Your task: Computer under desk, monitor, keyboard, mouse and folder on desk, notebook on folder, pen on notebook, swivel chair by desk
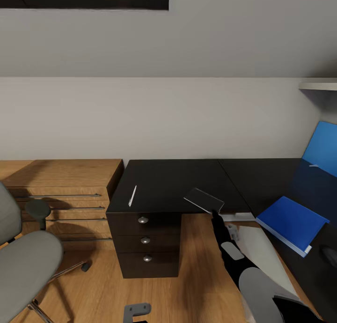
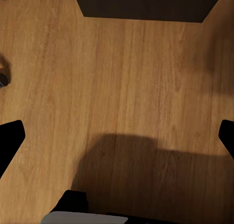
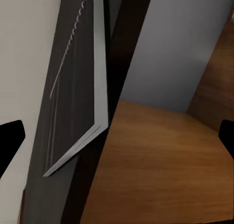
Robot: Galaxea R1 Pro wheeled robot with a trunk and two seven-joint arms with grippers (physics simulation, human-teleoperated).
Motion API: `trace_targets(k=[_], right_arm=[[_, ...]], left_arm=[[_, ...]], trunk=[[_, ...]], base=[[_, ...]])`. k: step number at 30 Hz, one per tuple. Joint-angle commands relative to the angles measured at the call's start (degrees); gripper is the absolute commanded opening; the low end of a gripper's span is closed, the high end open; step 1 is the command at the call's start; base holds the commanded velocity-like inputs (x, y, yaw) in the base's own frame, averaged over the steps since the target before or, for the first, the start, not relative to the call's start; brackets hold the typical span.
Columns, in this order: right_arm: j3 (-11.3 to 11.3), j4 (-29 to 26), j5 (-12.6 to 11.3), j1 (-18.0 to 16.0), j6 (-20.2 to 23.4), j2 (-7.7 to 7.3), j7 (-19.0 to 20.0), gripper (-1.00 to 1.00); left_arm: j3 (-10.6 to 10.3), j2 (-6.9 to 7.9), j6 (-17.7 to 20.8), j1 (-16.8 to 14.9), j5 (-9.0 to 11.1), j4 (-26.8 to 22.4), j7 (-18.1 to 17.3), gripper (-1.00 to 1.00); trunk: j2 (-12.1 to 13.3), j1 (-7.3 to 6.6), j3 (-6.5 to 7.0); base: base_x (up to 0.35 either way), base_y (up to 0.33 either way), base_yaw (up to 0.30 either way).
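Right gripper (image 1: 216, 214) | fingers spread wide | beside notebook (image 1: 204, 199) | desk (image 1: 164, 182)

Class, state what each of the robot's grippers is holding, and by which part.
Nothing is held. The left gripper hangs open over bare floor; the right gripper is open near the notebook, not gripping it.

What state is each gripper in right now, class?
Left gripper: open, empty, above the floor.
Right gripper: open, at the notebook, not gripping it.
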Motion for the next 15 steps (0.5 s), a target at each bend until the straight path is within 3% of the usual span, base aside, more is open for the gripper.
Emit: trace_targets(k=[1,6,15], right_arm=[[-0.03,0.10,-0.64,-0.06,-0.09,-0.17,0.41,1.00],[-0.08,0.12,-0.81,-0.06,0.03,-1.08,0.36,1.00],[-0.17,0.12,-0.87,-0.05,0.21,-1.40,0.15,1.00]], left_arm=[[-0.12,0.02,0.42,-0.08,0.02,-0.09,0.31,1.00],[-0.12,-0.03,0.42,-0.08,0.00,-0.09,0.31,1.00],[-0.12,-0.05,0.42,-0.08,0.01,-0.09,0.31,1.00]], trunk=[[-0.03,0.00,-0.06],[-0.03,0.00,-0.06],[-0.03,0.00,-0.06]], base=[[0.000,0.000,0.000],[0.000,0.000,0.000],[0.000,0.000,0.000]])
